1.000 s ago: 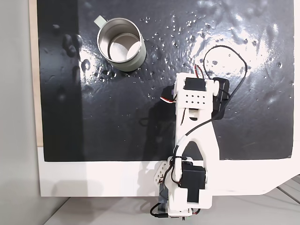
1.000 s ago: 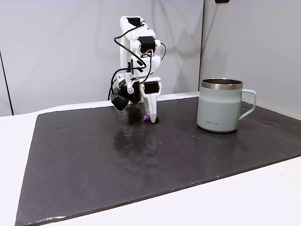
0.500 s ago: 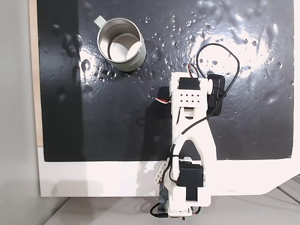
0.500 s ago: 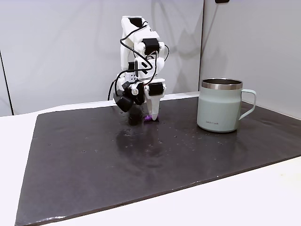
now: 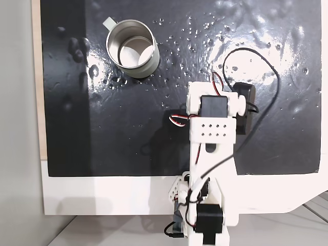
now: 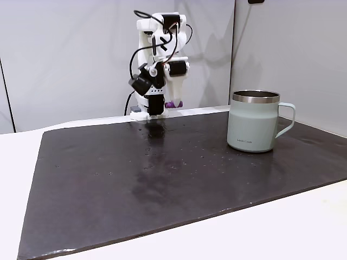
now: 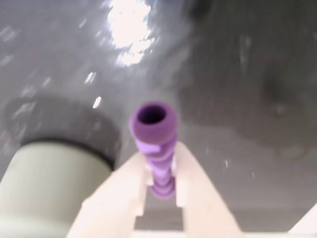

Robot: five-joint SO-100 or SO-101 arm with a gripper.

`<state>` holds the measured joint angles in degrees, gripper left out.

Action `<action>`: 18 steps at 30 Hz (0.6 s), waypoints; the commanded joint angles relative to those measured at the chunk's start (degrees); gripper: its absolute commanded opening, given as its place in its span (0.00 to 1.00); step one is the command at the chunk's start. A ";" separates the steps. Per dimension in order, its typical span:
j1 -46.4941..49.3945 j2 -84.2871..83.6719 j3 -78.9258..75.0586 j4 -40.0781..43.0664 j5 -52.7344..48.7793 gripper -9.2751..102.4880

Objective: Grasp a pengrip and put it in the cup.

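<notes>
**Pengrip lifted, cup yet to be reached**

We start with the tabletop (image 6: 336, 216), white at its edges and covered by a large dark mat (image 6: 162, 184) that glistens with highlights in the top-down fixed view. On that mat the only standing object we see is the cup (image 6: 255, 122), pale grey-green outside and shiny steel inside, its handle pointing right in the side fixed view and its open mouth plain from above (image 5: 131, 48).

The arm (image 5: 212, 138) rises from the near white edge in the top-down view and reaches over the mat, well apart from the cup. In the side fixed view its gripper (image 6: 169, 103) hangs clear above the mat, with nothing beneath it but its own reflection.

In the wrist view the gripper (image 7: 161, 168) is pinching the pengrip (image 7: 154, 144) between its two pale fingers (image 7: 200, 193); the purple ribbed tube sticks forward with its hollow end towards the camera. A purple speck at the fingers in the side view (image 6: 171, 104) agrees.

We judge the grasp done and the carry in hand. The next move calls for swinging across to the cup, whose rounded wall shows at lower left of the wrist view (image 7: 49, 188), centring over the mouth, then releasing. Nothing stands between; the risks we see are clipping the rim or the little tube slipping out.
</notes>
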<state>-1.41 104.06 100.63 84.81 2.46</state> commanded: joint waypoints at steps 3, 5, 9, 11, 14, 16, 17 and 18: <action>0.09 6.06 -12.57 9.58 0.70 0.08; 0.09 6.50 -16.79 11.87 0.70 0.08; 0.18 8.44 -21.27 12.13 0.53 0.08; 0.18 8.17 -23.64 12.13 0.35 0.08; -0.35 5.89 -28.13 12.04 0.35 0.08; -1.41 2.72 -32.08 12.04 0.79 0.08; -1.93 0.88 -34.19 12.04 1.23 0.08; -2.37 -0.97 -36.12 12.04 1.67 0.08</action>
<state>-2.29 105.91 71.54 96.33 2.99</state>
